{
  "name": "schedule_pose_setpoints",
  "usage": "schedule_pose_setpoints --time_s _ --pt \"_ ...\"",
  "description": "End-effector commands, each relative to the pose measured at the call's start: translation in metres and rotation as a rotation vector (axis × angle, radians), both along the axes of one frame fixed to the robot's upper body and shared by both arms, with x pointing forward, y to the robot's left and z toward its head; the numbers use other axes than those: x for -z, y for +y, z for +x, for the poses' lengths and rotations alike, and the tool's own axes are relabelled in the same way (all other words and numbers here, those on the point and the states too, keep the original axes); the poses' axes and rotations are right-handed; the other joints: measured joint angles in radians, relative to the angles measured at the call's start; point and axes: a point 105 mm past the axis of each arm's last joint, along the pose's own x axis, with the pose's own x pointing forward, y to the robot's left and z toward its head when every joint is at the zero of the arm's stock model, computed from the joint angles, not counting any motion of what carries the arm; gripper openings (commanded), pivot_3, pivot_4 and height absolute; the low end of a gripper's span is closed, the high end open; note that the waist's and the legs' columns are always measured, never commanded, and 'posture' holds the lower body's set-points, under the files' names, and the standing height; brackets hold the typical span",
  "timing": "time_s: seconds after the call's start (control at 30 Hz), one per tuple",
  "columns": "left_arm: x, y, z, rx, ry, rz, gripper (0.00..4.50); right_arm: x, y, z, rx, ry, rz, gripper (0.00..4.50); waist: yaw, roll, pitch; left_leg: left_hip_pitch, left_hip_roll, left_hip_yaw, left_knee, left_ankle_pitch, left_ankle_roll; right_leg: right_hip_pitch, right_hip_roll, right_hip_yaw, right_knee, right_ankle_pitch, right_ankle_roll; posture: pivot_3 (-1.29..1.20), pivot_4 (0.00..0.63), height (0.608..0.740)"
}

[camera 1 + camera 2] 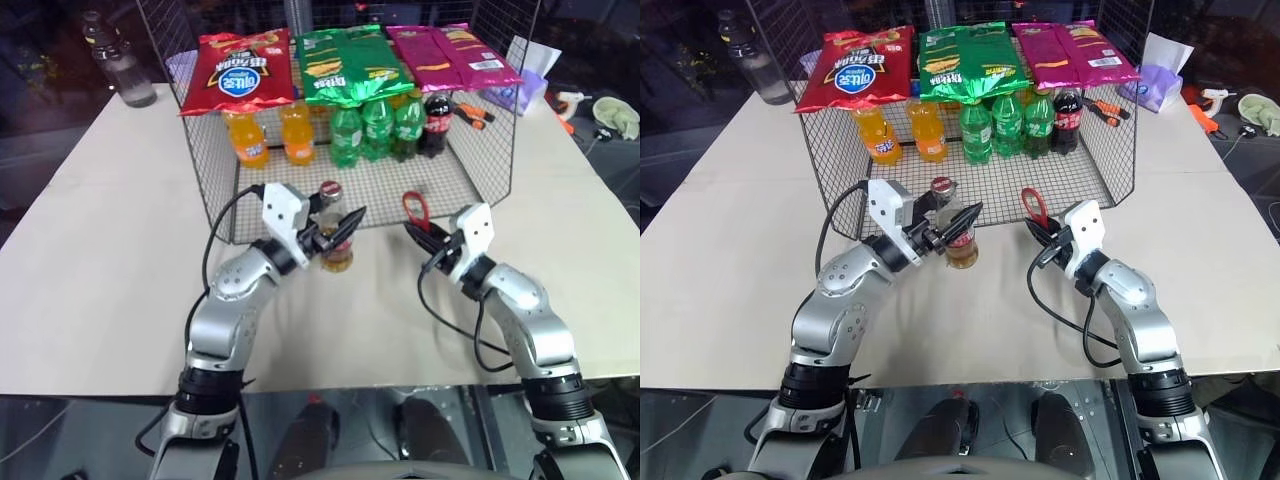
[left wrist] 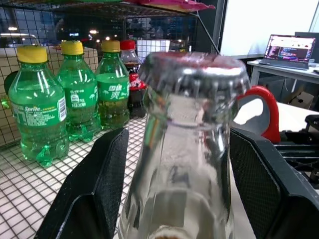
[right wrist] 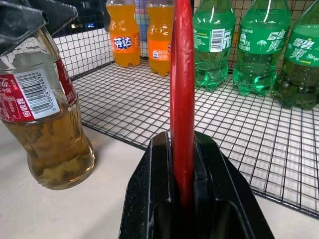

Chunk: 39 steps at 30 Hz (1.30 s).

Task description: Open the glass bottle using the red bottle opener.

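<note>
- Left wrist view: clear bottle (image 2: 187, 149), crown cap on, between left pincer (image 1: 338, 232) fingers, clamped.
- Amber liquid, red label; upright on counter (image 1: 110, 250).
- Right pincer (image 3: 183, 164) clamped on red opener (image 3: 182, 89), ring up.

The scene is seen from the head by two eyes looking forward and down over the beige worktop (image 1: 100, 250) toward the wire-mesh shelf (image 1: 400, 180), from a middling distance, both sharing almost the same field; the small clear glass bottle with amber liquid (image 2: 184, 149) is viewed very closely from the left wrist, between the left pincer (image 2: 174, 189); from the right wrist, the flat red bottle opener (image 3: 182, 99) is seen edge-on in the right pincer (image 3: 183, 164), with that same bottle and the green plastic soda bottles (image 3: 259, 45) shared.
</note>
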Motion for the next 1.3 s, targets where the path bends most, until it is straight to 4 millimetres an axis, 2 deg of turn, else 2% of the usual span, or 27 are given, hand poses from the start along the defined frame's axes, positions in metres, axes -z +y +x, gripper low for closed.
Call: schedule_pose_setpoints --time_s 0.03,0.07,0.1,0.17,0.37,0.47,0.7,0.83,1.03,1.2,1.3 --pt "-0.007 -0.001 -0.003 0.010 -0.036 -0.007 3.13 -0.019 0.003 -0.001 -0.012 -0.073 0.013 0.00 0.001 0.000 0.000 0.000 0.000 0.000 0.000 0.000 0.000 0.000 0.000 0.000 0.000 0.000 0.000 0.00 0.150 0.740" --pt "-0.007 -0.001 -0.003 0.011 -0.036 -0.011 3.13 -0.018 0.003 -0.002 -0.013 -0.072 0.012 0.00 0.001 0.000 0.000 0.000 0.000 0.000 0.000 0.000 0.000 0.000 0.000 0.000 0.000 0.000 0.000 0.00 0.150 0.740" --pt "-0.007 0.000 -0.002 0.005 -0.037 -0.011 2.62 -0.017 0.003 -0.002 -0.014 -0.070 0.011 0.00 0.001 0.000 0.000 0.000 0.000 0.000 0.000 0.000 0.000 0.000 0.000 0.000 0.000 0.000 0.000 0.00 0.150 0.740" --pt "-0.007 0.001 -0.001 -0.006 -0.038 -0.004 2.10 -0.015 0.003 -0.002 -0.015 -0.067 0.006 0.00 0.001 0.000 0.000 0.000 0.000 0.000 0.000 0.000 0.000 0.000 0.000 0.000 0.000 0.000 0.000 0.00 0.150 0.740" --pt "-0.005 0.001 -0.001 -0.006 -0.035 0.001 2.10 -0.016 0.003 -0.002 -0.017 -0.074 0.002 0.00 0.002 0.000 0.000 0.000 0.000 0.000 0.000 0.000 0.000 0.000 0.000 0.000 0.000 0.000 0.000 0.00 0.150 0.740" --pt "-0.004 0.001 -0.001 -0.003 -0.032 0.009 2.10 -0.028 0.005 -0.001 -0.018 -0.115 -0.002 0.00 0.002 0.000 0.000 0.000 0.000 0.000 0.000 0.000 0.000 0.000 0.000 0.000 0.000 0.000 0.000 0.00 0.150 0.740" --pt "0.000 0.001 -0.001 0.002 -0.027 0.030 2.10 -0.080 0.028 0.007 -0.014 -0.485 -0.313 0.00 -0.001 0.000 0.000 0.001 0.000 0.000 0.000 0.000 0.000 0.000 0.000 0.000 0.000 0.000 0.000 0.00 0.150 0.740" --pt "0.001 0.000 -0.001 0.004 -0.023 0.030 2.10 -0.090 0.041 0.012 -0.009 -0.614 -0.444 0.00 -0.001 0.000 0.000 0.001 0.000 0.000 0.000 0.000 0.000 0.000 0.000 -0.001 -0.001 0.000 0.000 0.00 0.150 0.740" --pt "0.001 0.000 0.000 0.008 -0.023 0.028 2.10 -0.085 0.081 0.008 -0.080 -0.691 -0.499 0.00 -0.003 0.000 0.000 0.001 0.000 0.000 -0.001 0.000 0.000 0.000 0.000 0.000 -0.001 0.000 0.000 0.00 0.150 0.740" --pt "0.001 -0.001 0.000 0.016 -0.021 0.016 2.10 -0.073 0.099 0.006 -0.113 -0.696 -0.480 0.00 -0.001 0.000 0.000 0.001 0.000 0.000 0.000 0.000 0.000 0.000 0.000 0.000 -0.001 0.000 0.000 0.00 0.150 0.740" --pt "0.001 -0.001 0.000 0.009 -0.018 0.005 2.10 -0.076 0.101 0.004 -0.098 -0.737 -0.440 0.00 -0.001 0.000 0.000 0.001 0.000 0.000 0.000 0.000 0.000 0.000 0.000 0.000 -0.001 0.000 0.000 0.00 0.150 0.740"
